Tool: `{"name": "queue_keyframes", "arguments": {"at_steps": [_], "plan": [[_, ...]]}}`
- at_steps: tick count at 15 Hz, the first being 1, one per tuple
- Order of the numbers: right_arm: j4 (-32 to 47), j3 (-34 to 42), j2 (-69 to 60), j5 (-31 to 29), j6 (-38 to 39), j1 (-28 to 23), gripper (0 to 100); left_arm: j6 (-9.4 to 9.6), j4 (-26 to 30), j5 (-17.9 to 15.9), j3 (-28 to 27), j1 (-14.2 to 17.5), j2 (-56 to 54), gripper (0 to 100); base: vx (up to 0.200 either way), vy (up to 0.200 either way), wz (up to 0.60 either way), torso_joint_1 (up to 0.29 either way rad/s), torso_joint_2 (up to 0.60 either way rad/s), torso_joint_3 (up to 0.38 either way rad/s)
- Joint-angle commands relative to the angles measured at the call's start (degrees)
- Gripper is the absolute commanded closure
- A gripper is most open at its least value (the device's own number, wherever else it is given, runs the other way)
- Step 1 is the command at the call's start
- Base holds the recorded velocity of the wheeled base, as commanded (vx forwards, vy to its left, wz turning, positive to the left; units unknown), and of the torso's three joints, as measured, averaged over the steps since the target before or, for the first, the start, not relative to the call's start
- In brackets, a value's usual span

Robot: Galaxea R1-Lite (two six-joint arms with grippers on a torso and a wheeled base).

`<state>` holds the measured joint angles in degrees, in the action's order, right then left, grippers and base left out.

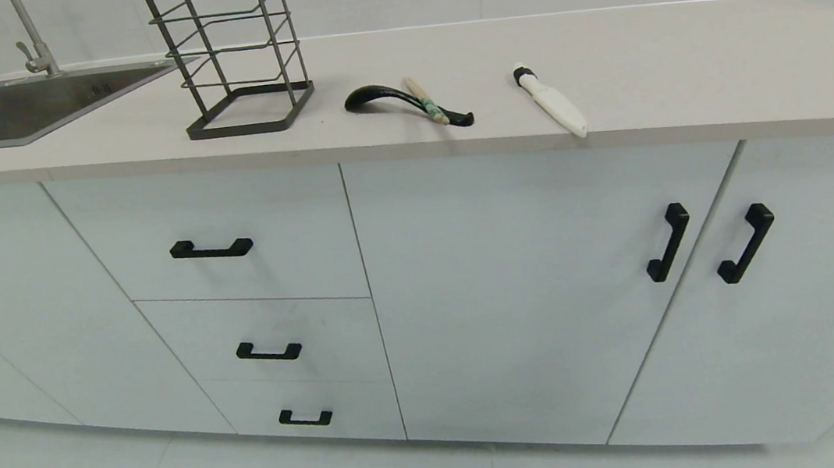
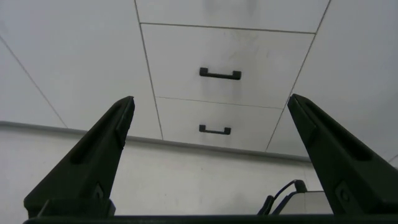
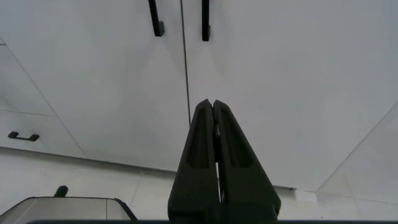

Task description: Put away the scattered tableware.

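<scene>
On the countertop (image 1: 646,43) lie a black ladle-like spoon (image 1: 390,100), a pair of wooden chopsticks (image 1: 427,101) with green bands crossing over its handle, and a white knife-shaped utensil (image 1: 553,101) with a black end near the front edge. A black wire rack (image 1: 231,51) stands to their left. My left gripper (image 2: 211,109) hangs low, open and holding nothing, facing the lower drawers (image 2: 221,65). My right gripper (image 3: 213,109) is shut with nothing in it, facing the cabinet doors (image 3: 249,74).
A steel sink (image 1: 18,107) with a faucet (image 1: 33,38) is set into the counter at the far left. Below are three drawers with black handles (image 1: 211,249) and two cabinet doors with vertical handles (image 1: 668,242). The floor is pale tile.
</scene>
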<state>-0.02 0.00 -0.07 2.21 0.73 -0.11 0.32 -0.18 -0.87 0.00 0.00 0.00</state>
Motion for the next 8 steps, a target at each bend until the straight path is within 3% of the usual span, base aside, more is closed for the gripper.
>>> {"name": "queue_keyframes", "arguments": {"at_steps": [1, 8], "plan": [[0.0, 0.0, 0.1, 0.0, 0.1, -0.1, 100, -0.05, -0.1, 0.0, 0.0, 0.0, 0.0, 0, 0.0, 0.0, 0.0, 0.0, 0.0, 0.0], [0.0, 0.0, 0.1, 0.0, 0.1, -0.1, 100, -0.05, -0.1, 0.0, 0.0, 0.0, 0.0, 0, 0.0, 0.2, 0.0, 0.001, 0.0, 0.003]]}}
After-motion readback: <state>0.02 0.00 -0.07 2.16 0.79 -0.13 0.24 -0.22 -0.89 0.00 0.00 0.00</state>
